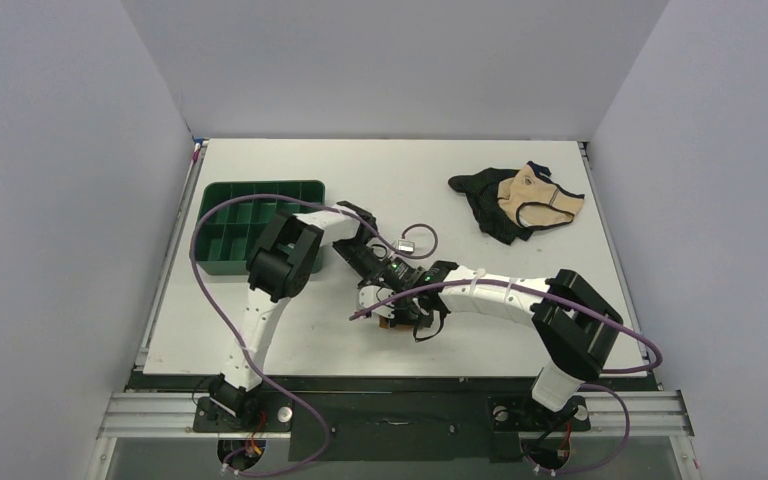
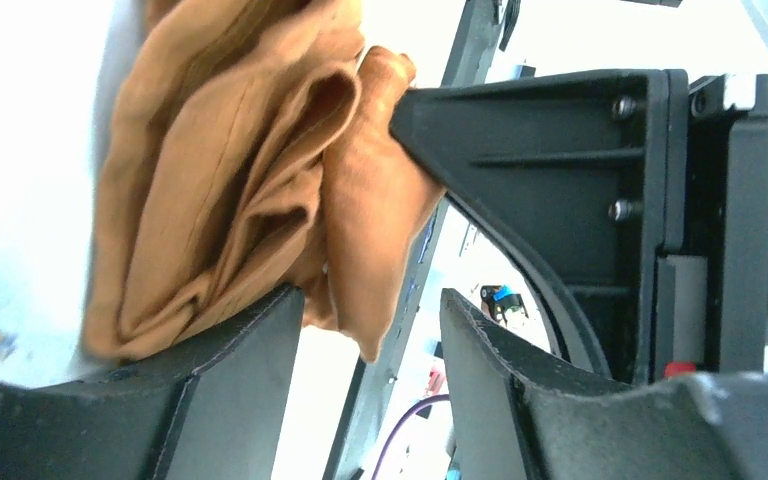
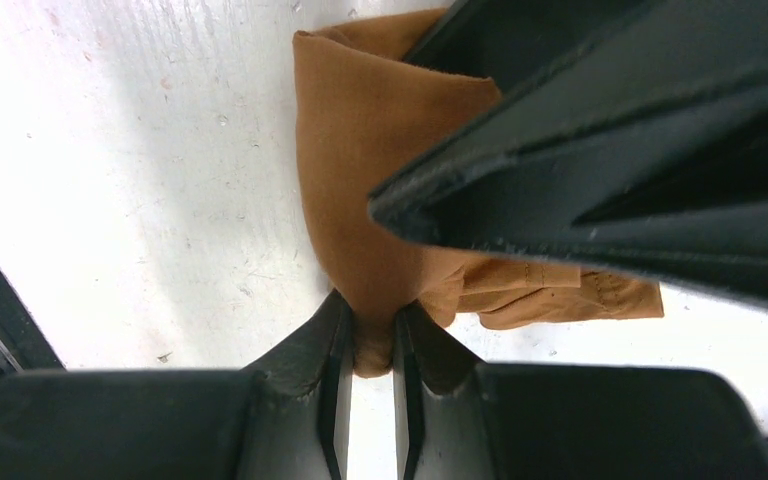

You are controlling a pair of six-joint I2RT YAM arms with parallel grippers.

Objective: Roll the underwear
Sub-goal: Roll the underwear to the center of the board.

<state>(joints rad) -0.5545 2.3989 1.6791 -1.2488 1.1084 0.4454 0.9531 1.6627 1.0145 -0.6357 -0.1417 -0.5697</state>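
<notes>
The underwear (image 3: 360,150) is a bunched rust-brown fabric bundle on the white table, near the front middle. My right gripper (image 3: 370,325) is shut on one end of the bundle, with fabric squeezed between its fingertips. In the left wrist view the underwear (image 2: 240,180) hangs in folds against my left gripper (image 2: 370,310), which is open; a fabric flap dips between its fingers without being pinched. In the top view both grippers meet over the bundle (image 1: 390,323), the left (image 1: 382,296) from behind and the right (image 1: 407,314) from the right, hiding most of it.
A green compartment tray (image 1: 260,186) sits at the back left, beside the left arm. A black garment (image 1: 482,208) and a beige garment with dark trim (image 1: 535,195) lie at the back right. Purple cables loop over both arms.
</notes>
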